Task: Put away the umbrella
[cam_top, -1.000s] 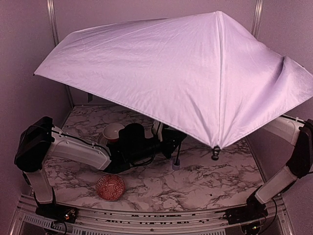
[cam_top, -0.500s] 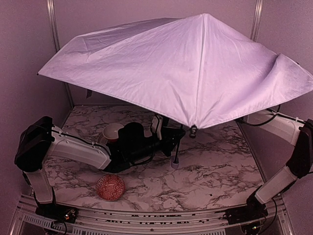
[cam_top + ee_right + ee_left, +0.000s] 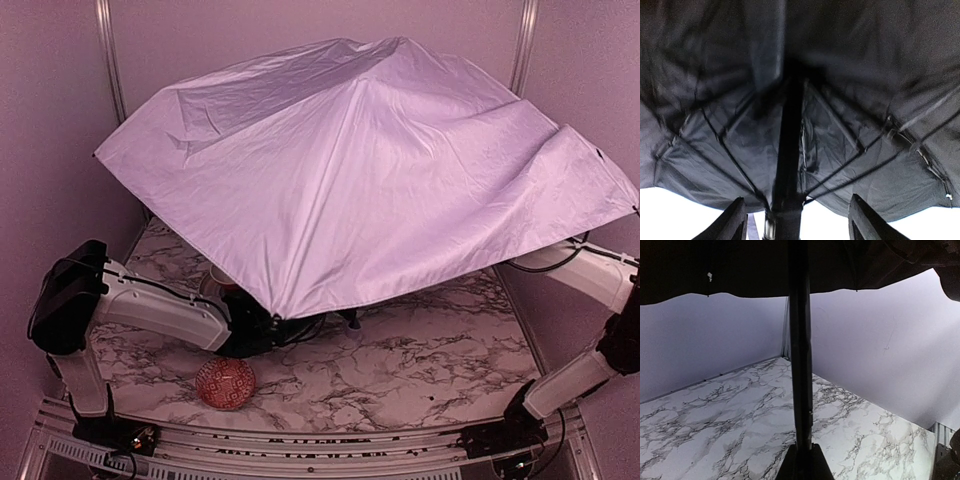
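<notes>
Jaws hidden beneath umbrella (image 3: 380, 170) from above; left gripper (image 3: 802, 457) seemingly clamps shaft (image 3: 800, 365).

Top view: soft, even overhead light, pink-lavender cast over everything, sharp, no glare; umbrella (image 3: 370, 170) bright on top, throws a broad shadow on the rear of the marble table (image 3: 420, 350). Left wrist: strongly backlit, fabric underside near black, shaft (image 3: 800, 365) a dark silhouette against bright walls (image 3: 890, 365), marble in focus. Right wrist: dim, underside murky and soft, blurred around the centre, ribs (image 3: 735, 165) still readable, strip along bottom edge blown out white
</notes>
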Controlling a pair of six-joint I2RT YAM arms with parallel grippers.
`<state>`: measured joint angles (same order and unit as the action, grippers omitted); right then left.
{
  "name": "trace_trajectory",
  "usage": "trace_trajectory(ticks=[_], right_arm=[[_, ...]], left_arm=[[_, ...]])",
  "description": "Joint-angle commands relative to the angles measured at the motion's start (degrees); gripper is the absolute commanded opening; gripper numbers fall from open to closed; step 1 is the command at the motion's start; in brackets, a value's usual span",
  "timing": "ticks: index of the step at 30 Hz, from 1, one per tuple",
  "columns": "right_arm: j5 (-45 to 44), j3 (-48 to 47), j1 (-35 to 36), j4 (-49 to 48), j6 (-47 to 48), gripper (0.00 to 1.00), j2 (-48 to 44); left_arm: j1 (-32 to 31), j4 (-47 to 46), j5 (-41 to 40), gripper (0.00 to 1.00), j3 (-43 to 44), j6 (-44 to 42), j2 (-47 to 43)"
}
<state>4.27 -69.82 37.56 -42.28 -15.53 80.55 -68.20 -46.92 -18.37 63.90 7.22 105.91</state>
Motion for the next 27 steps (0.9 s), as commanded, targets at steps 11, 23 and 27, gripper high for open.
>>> trace_trajectory(ticks=[11, 23, 27], right_arm=[[-10.4, 1.5, 1.9, 1.6, 8.8, 0.52, 0.0], [-22.9, 3.4, 4.7, -5.2, 15.9, 0.6, 0.5], [-24.0, 4.8, 4.9, -10.3, 17.0, 0.59, 1.6]], left_arm=[[-1.8, 1.1, -11.2, 0.0, 5.9, -5.0, 1.4], [-3.4, 4.8, -23.8, 0.0, 10.4, -5.7, 3.6], [-3.5, 5.0, -23.7, 0.0, 10.6, -5.8, 3.9]])
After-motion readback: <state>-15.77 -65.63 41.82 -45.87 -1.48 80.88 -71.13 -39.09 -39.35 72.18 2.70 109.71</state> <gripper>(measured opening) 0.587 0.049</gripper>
